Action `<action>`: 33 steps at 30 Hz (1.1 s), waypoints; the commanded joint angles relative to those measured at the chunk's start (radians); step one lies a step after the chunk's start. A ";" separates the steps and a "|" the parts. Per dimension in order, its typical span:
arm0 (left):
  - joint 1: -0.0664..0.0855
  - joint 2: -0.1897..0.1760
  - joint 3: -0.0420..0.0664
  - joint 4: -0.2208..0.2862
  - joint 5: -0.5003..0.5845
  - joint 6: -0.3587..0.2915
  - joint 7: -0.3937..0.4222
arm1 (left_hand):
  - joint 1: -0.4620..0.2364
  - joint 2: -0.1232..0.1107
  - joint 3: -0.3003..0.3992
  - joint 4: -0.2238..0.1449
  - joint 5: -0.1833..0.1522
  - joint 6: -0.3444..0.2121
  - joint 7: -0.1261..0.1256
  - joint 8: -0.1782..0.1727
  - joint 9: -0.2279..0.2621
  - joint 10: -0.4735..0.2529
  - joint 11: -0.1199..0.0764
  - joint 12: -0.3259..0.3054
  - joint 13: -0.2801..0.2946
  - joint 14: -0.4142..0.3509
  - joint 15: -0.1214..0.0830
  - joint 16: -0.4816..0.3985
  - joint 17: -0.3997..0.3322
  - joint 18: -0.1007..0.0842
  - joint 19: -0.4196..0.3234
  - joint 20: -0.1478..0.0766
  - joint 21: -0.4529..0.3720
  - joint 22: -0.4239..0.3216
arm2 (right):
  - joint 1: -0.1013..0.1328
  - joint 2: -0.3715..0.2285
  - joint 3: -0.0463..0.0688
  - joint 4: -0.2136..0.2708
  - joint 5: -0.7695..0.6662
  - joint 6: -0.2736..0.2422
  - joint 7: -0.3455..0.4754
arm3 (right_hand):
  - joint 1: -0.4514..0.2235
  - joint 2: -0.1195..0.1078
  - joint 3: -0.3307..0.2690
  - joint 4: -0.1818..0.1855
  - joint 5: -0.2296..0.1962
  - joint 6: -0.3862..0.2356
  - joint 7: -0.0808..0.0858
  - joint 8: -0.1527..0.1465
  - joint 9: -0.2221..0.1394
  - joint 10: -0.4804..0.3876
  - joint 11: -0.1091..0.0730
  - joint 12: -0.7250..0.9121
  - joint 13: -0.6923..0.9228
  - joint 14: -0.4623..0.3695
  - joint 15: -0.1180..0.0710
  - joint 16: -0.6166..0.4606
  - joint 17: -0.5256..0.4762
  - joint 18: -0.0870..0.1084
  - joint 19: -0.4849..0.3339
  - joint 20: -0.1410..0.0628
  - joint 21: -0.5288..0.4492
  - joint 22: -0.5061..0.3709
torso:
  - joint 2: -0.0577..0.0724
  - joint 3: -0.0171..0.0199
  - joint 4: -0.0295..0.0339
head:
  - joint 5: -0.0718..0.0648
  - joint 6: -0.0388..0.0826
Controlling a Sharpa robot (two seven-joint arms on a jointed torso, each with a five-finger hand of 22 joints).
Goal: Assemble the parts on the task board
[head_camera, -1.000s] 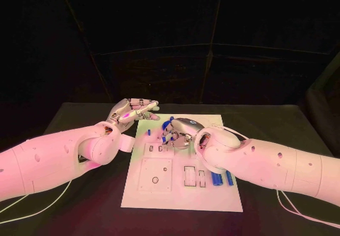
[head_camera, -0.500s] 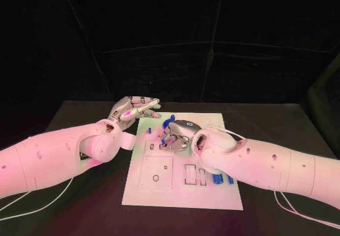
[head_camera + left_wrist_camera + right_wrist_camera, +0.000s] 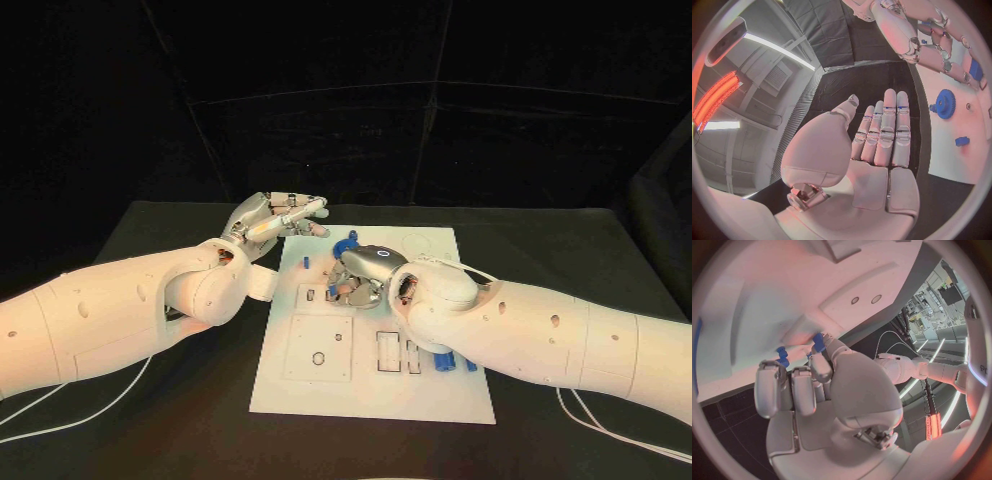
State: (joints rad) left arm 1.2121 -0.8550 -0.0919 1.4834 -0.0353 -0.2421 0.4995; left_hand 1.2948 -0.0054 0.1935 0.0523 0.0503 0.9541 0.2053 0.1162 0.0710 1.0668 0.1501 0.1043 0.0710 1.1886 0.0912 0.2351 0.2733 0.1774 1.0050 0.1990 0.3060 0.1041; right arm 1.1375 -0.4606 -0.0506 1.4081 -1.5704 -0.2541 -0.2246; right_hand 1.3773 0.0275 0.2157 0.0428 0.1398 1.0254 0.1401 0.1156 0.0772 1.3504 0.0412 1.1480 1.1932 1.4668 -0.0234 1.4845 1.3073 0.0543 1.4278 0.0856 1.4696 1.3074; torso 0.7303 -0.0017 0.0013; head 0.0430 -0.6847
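my work sits on a black table point(image 3: 577, 300) with a matte top. white cables point(image 3: 606, 425) trail across its near corners, one on each side. behind its far edge hangs a dark curtain point(image 3: 433, 130), creased in a few folds.

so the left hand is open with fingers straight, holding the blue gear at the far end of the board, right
Not quite. The left hand is open with fingers straight, but it holds nothing: in the left wrist view the blue gear lies on the task board, apart from the fingers.

Lab test cell: black table point(image 3: 173, 330), dark curtain backdrop, ceiling strip lights point(image 3: 779, 48).
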 commanded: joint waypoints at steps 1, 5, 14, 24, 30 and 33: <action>0.002 0.001 0.001 0.000 0.003 0.007 0.010 | 0.002 0.008 -0.001 -0.007 0.000 0.008 0.002 -0.004 -0.001 0.006 0.000 -0.004 -0.001 -0.008 0.001 -0.004 0.001 0.006 0.005 0.003 -0.005 -0.001 | -0.002 -0.002 -0.005 -0.007 -0.014 0.034 -0.009 | -0.005 -0.001 0.008 -0.001 0.001 0.019 -0.013 0.003 0.001 -0.002 -0.001 -0.005 -0.001 0.070 -0.007 -0.004 0.105 -0.003 -0.003 -0.004 -0.001 0.027 | 0.000 -0.0002 0.0000 | 0.001 -0.001; 0.002 0.001 0.001 0.000 0.003 0.007 0.010 | 0.002 0.008 -0.001 -0.007 0.000 0.008 0.002 -0.004 -0.001 0.006 0.000 -0.004 -0.001 -0.008 0.001 -0.004 0.001 0.006 0.005 0.003 -0.005 -0.001 | -0.002 -0.005 -0.005 -0.008 -0.018 0.037 -0.011 | -0.005 -0.001 0.008 -0.001 0.001 0.019 -0.013 0.003 0.001 -0.002 -0.001 -0.005 -0.001 0.070 -0.007 -0.004 0.105 -0.003 -0.003 -0.004 -0.001 0.027 | -0.001 -0.0007 -0.0008 | 0.002 -0.002; 0.002 0.001 0.001 -0.003 0.003 0.008 0.010 | 0.002 0.008 -0.001 -0.007 0.000 0.008 0.002 -0.004 -0.001 0.006 0.000 -0.004 -0.001 -0.008 0.001 -0.004 0.001 0.006 0.005 0.003 -0.005 -0.001 | -0.002 -0.015 -0.005 -0.003 -0.027 0.036 -0.015 | -0.006 -0.003 0.008 -0.001 0.000 0.019 -0.012 0.002 0.000 -0.002 -0.001 -0.006 -0.002 0.070 -0.007 -0.004 0.106 -0.003 -0.003 -0.004 -0.001 0.027 | 0.000 -0.0001 -0.0009 | 0.002 -0.004; 0.002 0.002 0.001 -0.004 0.003 0.009 0.009 | 0.002 0.008 -0.001 -0.007 0.000 0.008 0.002 -0.004 -0.001 0.006 0.000 -0.004 -0.001 -0.008 0.001 -0.004 0.001 0.006 0.005 0.003 -0.005 -0.001 | -0.002 -0.013 -0.006 0.000 -0.029 0.057 -0.018 | -0.026 -0.032 0.044 -0.008 -0.004 0.023 -0.007 -0.008 -0.004 -0.002 0.007 -0.010 -0.002 0.104 0.015 0.086 0.263 -0.003 -0.004 0.013 -0.003 0.026 | 0.000 -0.0005 -0.0003 | 0.001 -0.006; 0.002 0.002 0.001 -0.004 0.003 0.009 0.009 | 0.002 0.008 -0.001 -0.007 0.000 0.008 0.002 -0.004 -0.001 0.006 0.000 -0.004 -0.001 -0.008 0.001 -0.004 0.001 0.006 0.005 0.003 -0.005 -0.001 | -0.002 -0.011 -0.006 0.000 -0.033 0.068 -0.025 | -0.037 -0.039 0.054 -0.007 -0.004 0.024 -0.003 -0.010 -0.005 -0.004 0.011 -0.013 -0.004 0.104 0.015 0.086 0.263 -0.002 -0.005 0.015 -0.005 0.024 | 0.000 -0.0015 0.0004 | 0.000 -0.007; 0.002 0.002 0.001 -0.004 0.003 0.009 0.008 | 0.002 0.008 -0.001 -0.007 0.000 0.008 0.002 -0.004 -0.001 0.006 0.000 -0.004 -0.001 -0.008 0.001 -0.004 0.001 0.006 0.005 0.003 -0.005 -0.001 | -0.002 -0.010 -0.006 0.000 -0.039 0.069 -0.033 | -0.042 -0.047 0.055 -0.006 -0.005 0.021 -0.002 -0.014 -0.006 -0.008 0.012 -0.020 -0.009 0.104 0.016 0.086 0.263 -0.001 -0.007 0.016 -0.006 0.021 | 0.000 -0.0012 0.0000 | 0.000 -0.007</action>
State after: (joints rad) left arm 1.2121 -0.8537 -0.0919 1.4782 -0.0345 -0.2417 0.4991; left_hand 1.2948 -0.0054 0.1935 0.0524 0.0503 0.9541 0.2052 0.1162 0.0711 1.0668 0.1501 0.1043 0.0710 1.1886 0.0912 0.2351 0.2729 0.1775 1.0050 0.1990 0.3060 0.1044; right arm 1.1404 -0.4702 -0.0498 1.4106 -1.5959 -0.2358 -0.2308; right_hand 1.3352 -0.0146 0.2649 0.0356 0.1392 1.0454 0.1394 0.1067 0.0712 1.3434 0.0484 1.1321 1.1846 1.4667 -0.0125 1.5681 1.3080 0.0542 1.4205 0.0928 1.4696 1.3073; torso 0.7299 -0.0029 0.0008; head 0.0424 -0.6916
